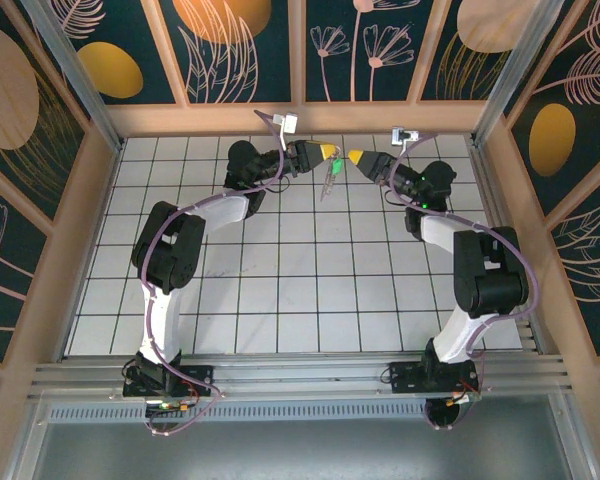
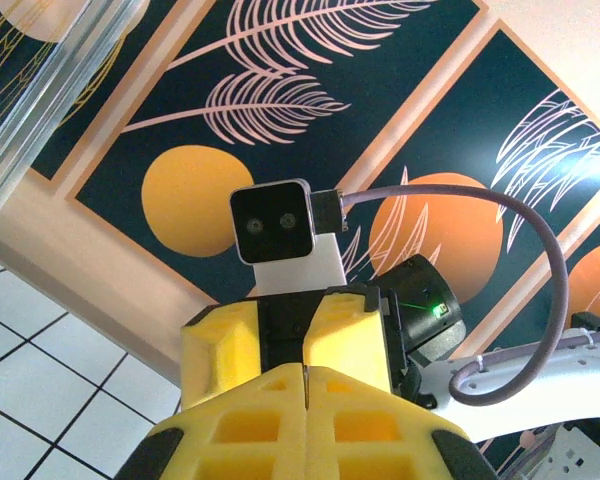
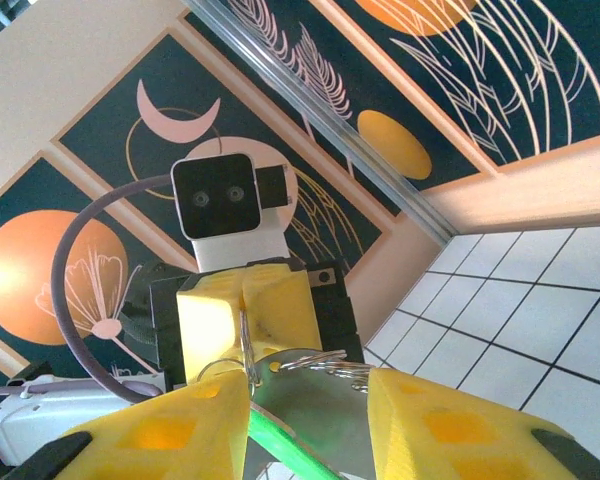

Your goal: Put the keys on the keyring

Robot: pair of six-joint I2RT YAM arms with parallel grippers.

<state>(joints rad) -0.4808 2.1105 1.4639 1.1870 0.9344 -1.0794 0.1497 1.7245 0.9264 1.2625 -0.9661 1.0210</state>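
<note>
Right wrist view: the right gripper (image 3: 310, 390) stands partly open. Its two yellow fingers (image 3: 460, 430) are apart at the lower edge of the frame and grip nothing. Between them lies the key (image 3: 280, 440). Its green head shows as a strip at lower centre, just beside the lower-left finger, with a silver metal face next to it. Whether the key touches that finger cannot be told.

Just above, the keyring (image 3: 310, 362) shows as thin grey wire loops. One strand runs up into the seam of the left gripper (image 3: 243, 320), which faces this camera at centre frame. The left gripper is fully closed and pinches the keyring wire. Above it sits the left wrist camera (image 3: 225, 200), a white block with a dark two-lens face. A grey cable (image 3: 75, 270) curves away toward the left of the frame.

Top external view: both grippers meet at upper centre over the white tiled table (image 1: 280, 290). Key and keyring hang under the left gripper's tip. The right gripper's tip is just beside them, toward the right of the frame, and apart from them. A green indicator light (image 1: 421, 205) glows on the right arm. Dark floral wall panels (image 1: 230, 40) in a wooden frame surround the table.
</note>
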